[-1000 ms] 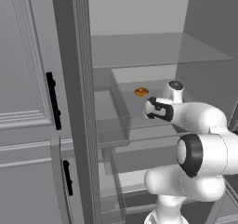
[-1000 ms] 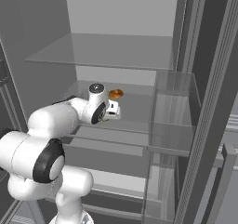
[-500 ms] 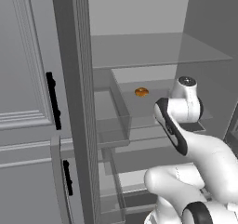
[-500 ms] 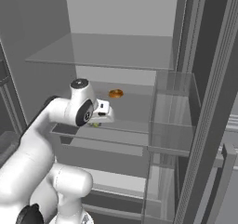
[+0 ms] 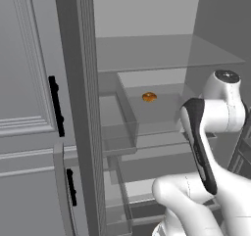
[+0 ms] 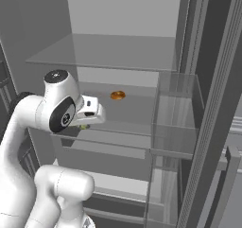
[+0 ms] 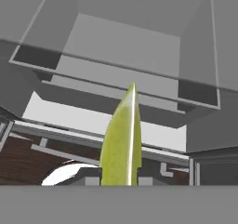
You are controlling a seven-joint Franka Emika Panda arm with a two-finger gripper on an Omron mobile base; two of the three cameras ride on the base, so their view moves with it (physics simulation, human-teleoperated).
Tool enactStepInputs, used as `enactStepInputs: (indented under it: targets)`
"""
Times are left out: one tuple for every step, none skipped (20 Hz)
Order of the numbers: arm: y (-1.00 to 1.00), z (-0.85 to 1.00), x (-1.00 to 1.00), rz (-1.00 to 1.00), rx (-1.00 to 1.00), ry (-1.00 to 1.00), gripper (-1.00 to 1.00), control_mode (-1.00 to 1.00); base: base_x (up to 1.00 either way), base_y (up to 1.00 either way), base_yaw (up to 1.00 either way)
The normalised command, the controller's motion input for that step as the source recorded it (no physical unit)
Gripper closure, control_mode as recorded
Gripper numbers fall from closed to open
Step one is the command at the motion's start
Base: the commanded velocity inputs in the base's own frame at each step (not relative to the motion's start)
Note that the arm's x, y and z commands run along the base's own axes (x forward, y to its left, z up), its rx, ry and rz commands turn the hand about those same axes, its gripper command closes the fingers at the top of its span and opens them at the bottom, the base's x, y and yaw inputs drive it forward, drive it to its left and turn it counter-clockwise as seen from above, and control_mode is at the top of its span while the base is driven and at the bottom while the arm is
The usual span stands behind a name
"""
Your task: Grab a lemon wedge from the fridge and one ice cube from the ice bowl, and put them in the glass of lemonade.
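A glossy yellow-green lemon wedge, pointed and thin-edged, is clamped in the end effector; a small orange, possibly round item is seen on the fridge's glass shelf.

I am finding no lettering, label, brand, number or sign to read anywhere in these views. The fridge walls, door edge and shelves are showing plain grey, and the panelled cabinet beside it is bearing only black handles.
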Motion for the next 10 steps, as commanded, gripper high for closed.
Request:
enactStepInputs:
  targets:
    - [0.16, 1.0, -0.68, 0.04, 0.0, 0.0, 1.0, -1.0, 0.0, 0.0, 0.0]
    - [0.17, 1.0, -0.63, 0.02, 0.0, 0.0, 1.0, -1.0, 0.0, 0.0, 0.0]
    - [0.16, 0.97, -0.56, 0.01, 0.0, 0.0, 1.0, -1.0, 0.0, 0.0, 0.0]
    - [0.07, 0.9, -0.66, 0.03, 0.0, -0.03, 1.0, -1.0, 0.0, 0.0, 0.0]
    - [0.0, 0.78, -0.71, 0.04, 0.0, -0.08, 1.0, -1.0, 0.0, 0.0, 0.0]
    - [0.0, 0.7, -0.76, 0.07, 0.01, -0.09, 1.0, -1.0, 0.0, 0.0, 0.0]
    - [0.0, 0.46, -0.75, 0.07, 0.03, -0.1, 1.0, -1.0, 0.0, 0.0, 0.0]
    - [0.0, 0.31, -0.74, 0.07, 0.04, -0.12, 1.0, -1.0, 0.0, 0.0, 0.0]
    - [0.0, 0.04, -0.6, 0.07, 0.03, -0.11, 1.0, -1.0, 0.0, 0.0, 0.0]
    - [0.0, 0.0, 0.0, 0.0, 0.0, 0.0, 1.0, -1.0, 0.0, 0.0, 0.0]
